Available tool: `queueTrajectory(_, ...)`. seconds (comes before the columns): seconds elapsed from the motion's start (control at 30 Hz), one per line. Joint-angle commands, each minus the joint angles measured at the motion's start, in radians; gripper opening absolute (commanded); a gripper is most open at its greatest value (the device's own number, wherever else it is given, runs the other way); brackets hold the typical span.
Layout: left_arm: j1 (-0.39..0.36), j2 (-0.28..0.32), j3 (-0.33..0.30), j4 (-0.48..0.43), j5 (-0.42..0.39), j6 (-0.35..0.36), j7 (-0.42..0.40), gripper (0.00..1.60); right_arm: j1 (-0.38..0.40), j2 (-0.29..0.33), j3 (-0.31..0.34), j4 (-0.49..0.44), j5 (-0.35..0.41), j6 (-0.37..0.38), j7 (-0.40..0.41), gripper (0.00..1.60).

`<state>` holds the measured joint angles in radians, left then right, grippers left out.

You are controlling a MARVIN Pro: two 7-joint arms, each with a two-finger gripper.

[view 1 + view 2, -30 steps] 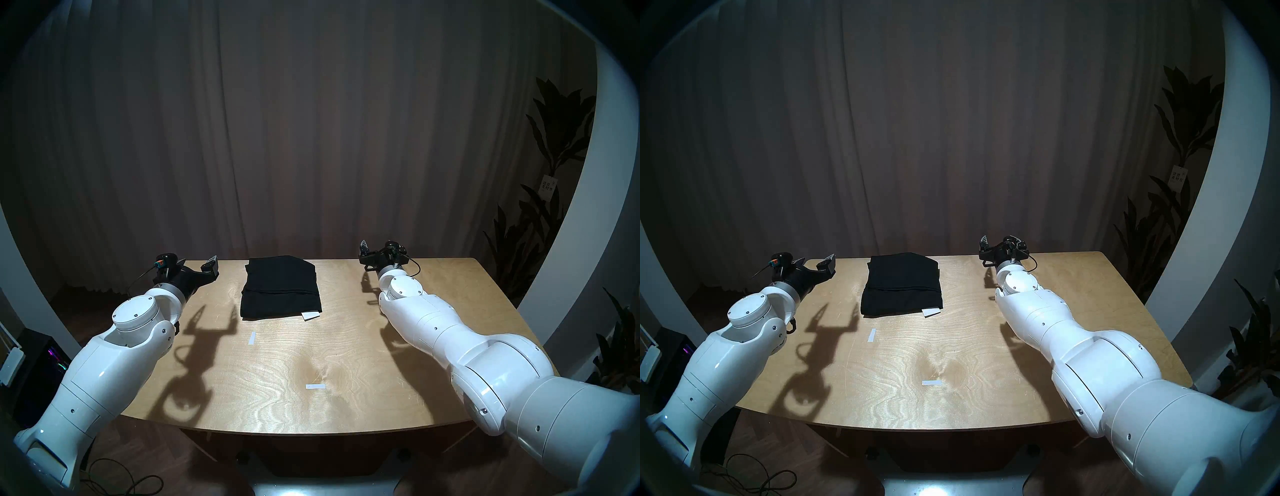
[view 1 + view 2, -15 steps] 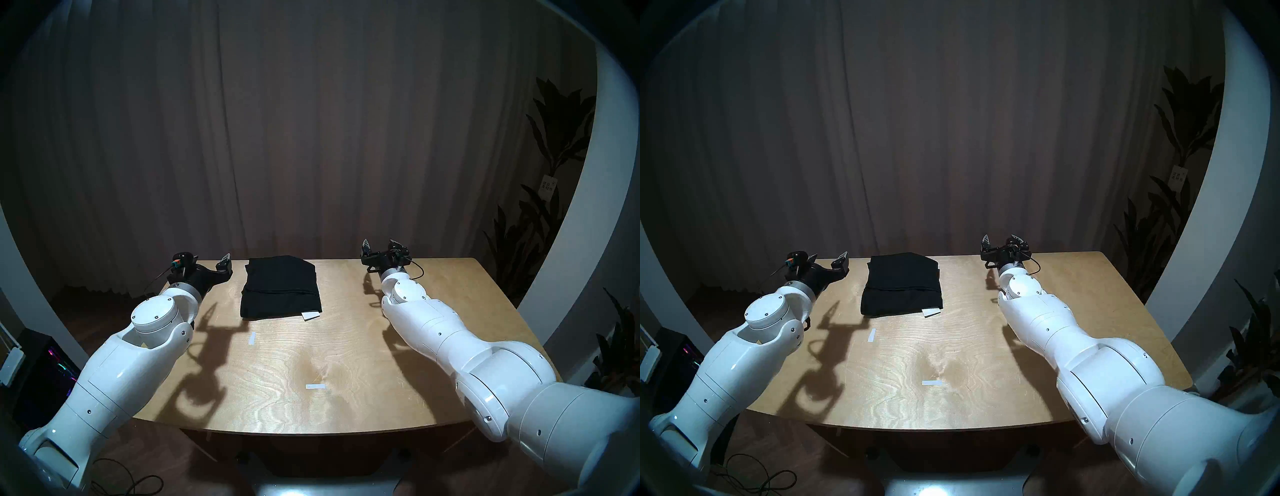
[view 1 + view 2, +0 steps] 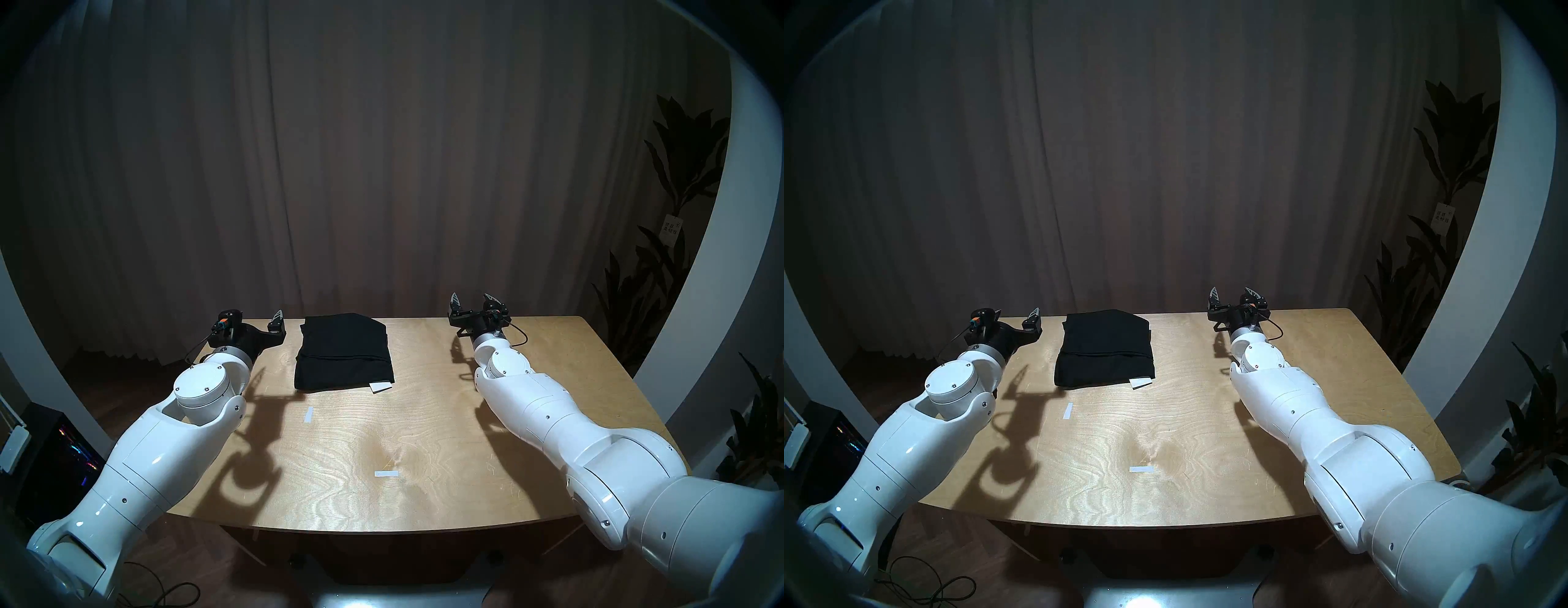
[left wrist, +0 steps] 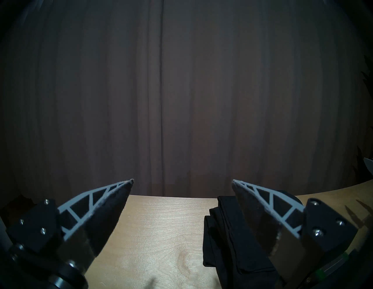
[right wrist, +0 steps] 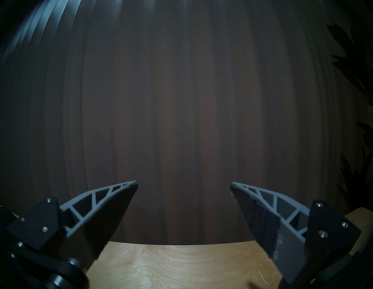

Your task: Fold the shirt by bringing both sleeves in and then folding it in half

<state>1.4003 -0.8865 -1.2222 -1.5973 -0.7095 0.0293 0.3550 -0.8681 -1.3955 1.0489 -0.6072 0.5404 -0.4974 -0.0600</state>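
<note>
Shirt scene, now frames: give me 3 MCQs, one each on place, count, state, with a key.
1. Where does the black T-shirt lie on the wooden table?
A. far side, between the two arms
B. near edge
C. hanging off the right side

2. How many white tape strips are on the table?
A. one
B. two
C. four

3. What state is the shirt in?
A. spread flat, sleeves out
B. held up by a gripper
C. folded into a compact stack, nothing gripping it

Key: 1 A, it sits near the far edge with the left gripper and right gripper on either side. 2 B, one strip near the shirt, another nearer the robot. 3 C, layered edges show and both grippers stand open, clear of it.
</note>
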Motion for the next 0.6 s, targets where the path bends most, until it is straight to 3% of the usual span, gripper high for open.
queueTrajectory(0.0,-0.067,-0.017,0.004,-0.002,0.034,-0.033,-0.008,1.60,-0.019,0.019,0.006,-0.070,0.000,-0.041,0.010,1.60)
queueTrajectory(0.57,-0.086,-0.027,0.013,0.051,0.074,-0.089,-0.047,1.60,-0.091,0.060,0.018,-0.216,0.014,-0.070,0.024,1.60)
